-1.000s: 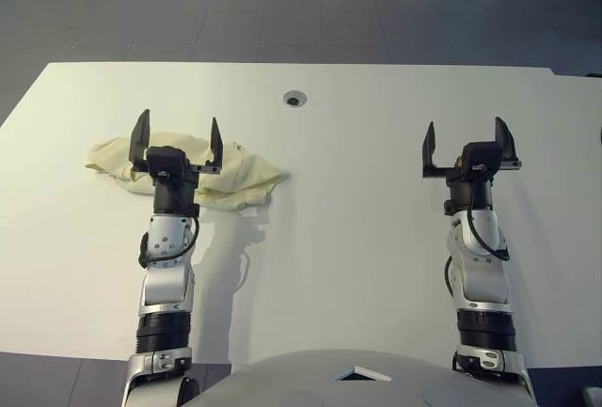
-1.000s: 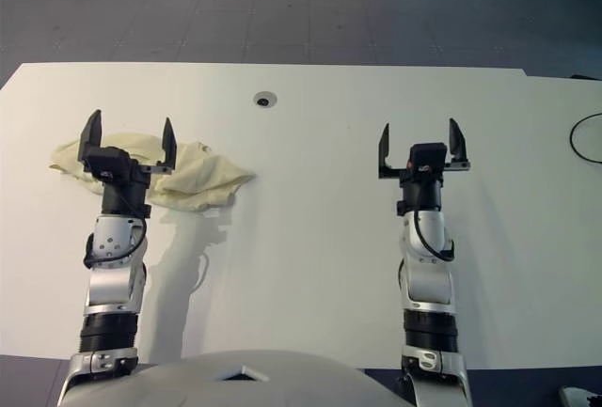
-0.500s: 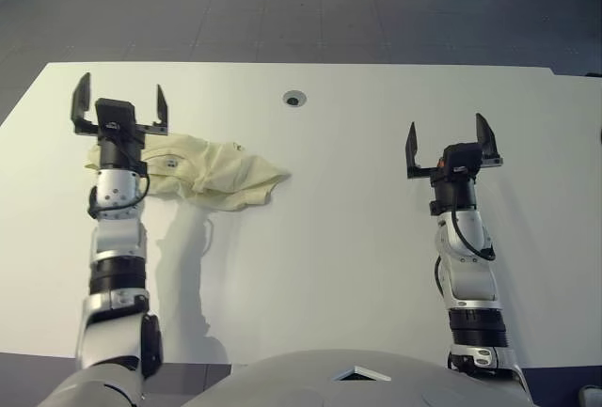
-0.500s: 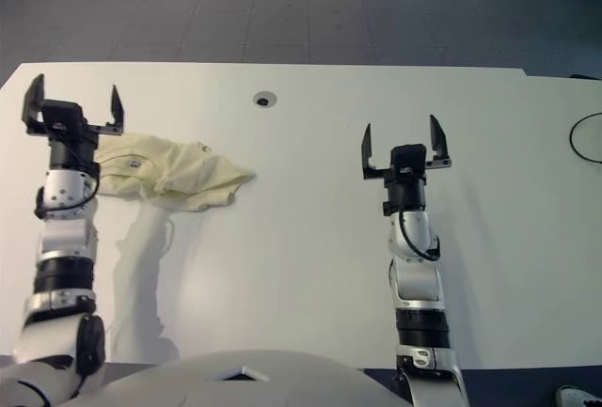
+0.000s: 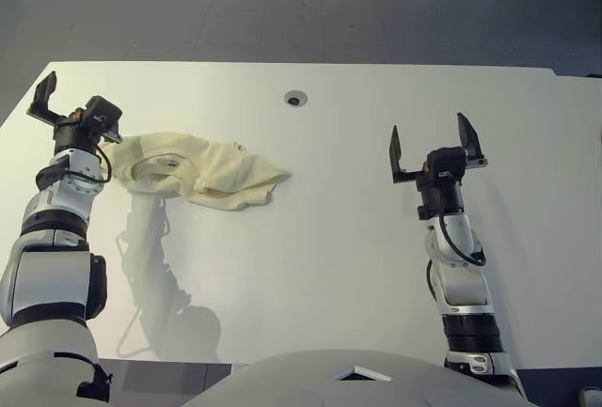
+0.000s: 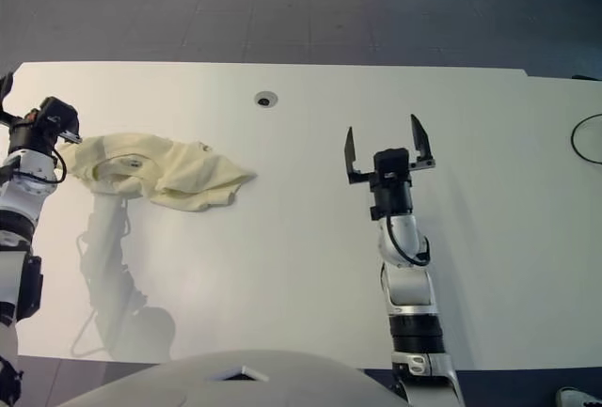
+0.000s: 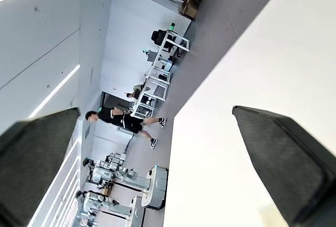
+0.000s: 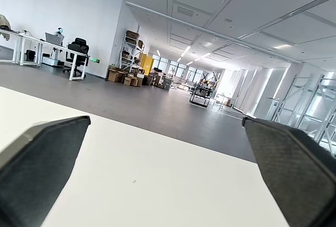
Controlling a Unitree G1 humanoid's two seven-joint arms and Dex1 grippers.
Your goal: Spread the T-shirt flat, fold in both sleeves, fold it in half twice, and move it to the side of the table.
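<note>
Beside the T-shirt (image 5: 202,172), left fingers (image 5: 43,99) (spread apart) hover.

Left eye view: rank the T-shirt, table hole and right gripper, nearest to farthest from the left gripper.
1. T-shirt, crumpled right beside the left gripper.
2. table hole, toward the far middle.
3. right gripper, across on the right.

The T-shirt (image 5: 202,170) is pale yellow and has no pattern. The table (image 5: 329,238) is plain white, with a small dark hole (image 5: 295,99). The left gripper (image 5: 77,111) and right gripper (image 5: 428,127) are black. The floor (image 5: 282,3) is dark grey with square lines.
</note>
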